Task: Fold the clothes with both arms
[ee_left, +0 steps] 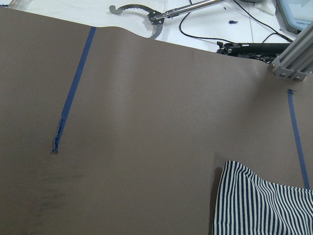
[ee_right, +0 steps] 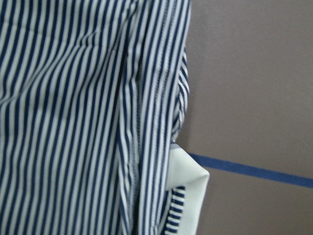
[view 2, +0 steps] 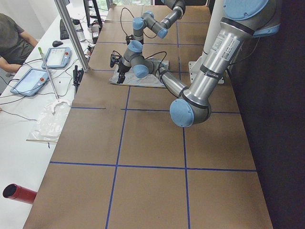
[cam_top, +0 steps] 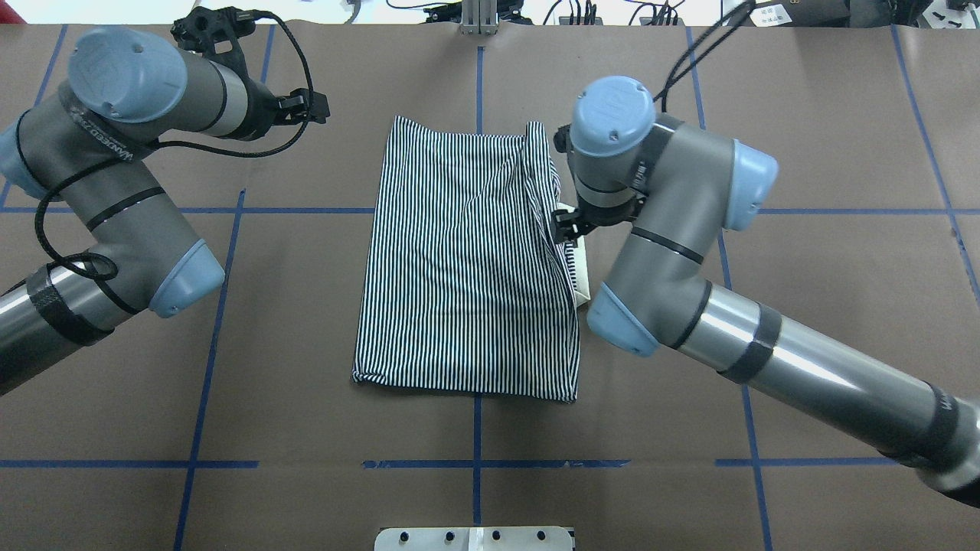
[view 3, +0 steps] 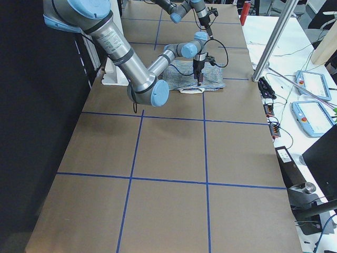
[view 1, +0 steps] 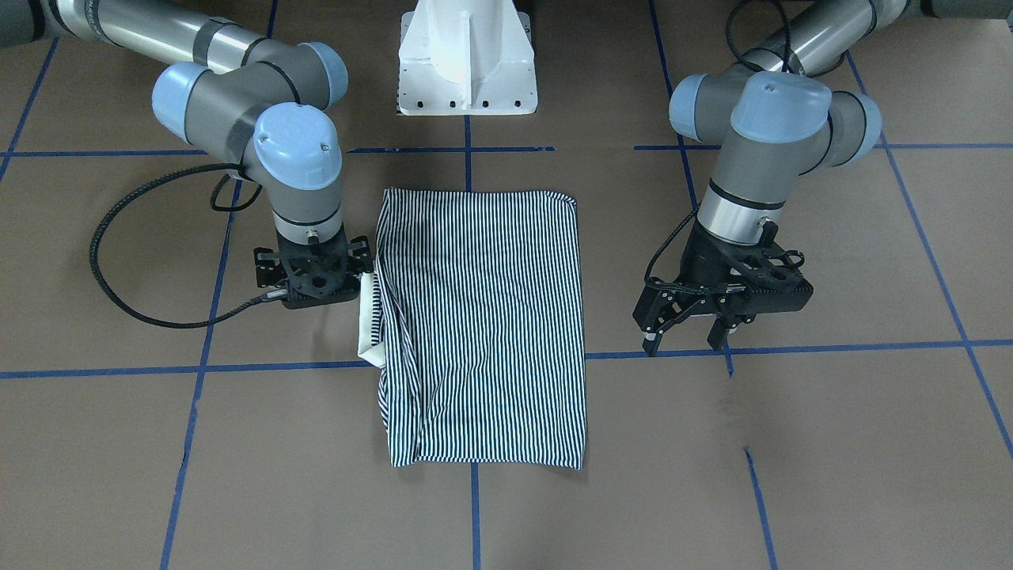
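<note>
Folded striped polo shirt on the worktop, white collar poking out just beside the right jaws; cannot tell if they are clenched. Left jaws spread, empty, well apart. Likely best: tuck collar inward first.

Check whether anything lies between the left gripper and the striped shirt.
Nothing visible does. The left gripper is open, apart from the shirt, with only bare brown table and a blue tape line between them. The right gripper is at the shirt's opposite edge, by the white collar.
</note>
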Controlling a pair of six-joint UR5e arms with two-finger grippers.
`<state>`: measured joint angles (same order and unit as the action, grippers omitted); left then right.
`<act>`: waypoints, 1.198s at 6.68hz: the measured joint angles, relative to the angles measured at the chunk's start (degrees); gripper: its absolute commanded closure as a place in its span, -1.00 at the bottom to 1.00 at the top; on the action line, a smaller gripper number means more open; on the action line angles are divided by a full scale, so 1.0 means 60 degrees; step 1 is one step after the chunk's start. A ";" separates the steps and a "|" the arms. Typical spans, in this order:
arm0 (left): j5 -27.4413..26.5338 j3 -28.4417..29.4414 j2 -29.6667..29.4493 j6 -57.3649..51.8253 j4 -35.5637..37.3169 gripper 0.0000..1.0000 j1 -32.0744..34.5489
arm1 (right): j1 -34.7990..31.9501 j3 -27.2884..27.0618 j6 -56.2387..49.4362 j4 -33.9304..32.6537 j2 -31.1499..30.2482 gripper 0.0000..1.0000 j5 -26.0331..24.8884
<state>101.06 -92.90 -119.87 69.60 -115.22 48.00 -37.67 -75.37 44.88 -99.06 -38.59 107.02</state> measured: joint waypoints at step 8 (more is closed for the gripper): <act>0.0383 -0.0011 -0.0002 -0.0007 -0.0015 -1.00 0.0073 | -0.0009 0.1599 -0.0960 -0.0042 0.0316 -1.00 -0.0700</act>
<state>103.36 -92.96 -119.88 69.55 -115.31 48.44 -37.72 -65.78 39.12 -99.32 -36.70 102.82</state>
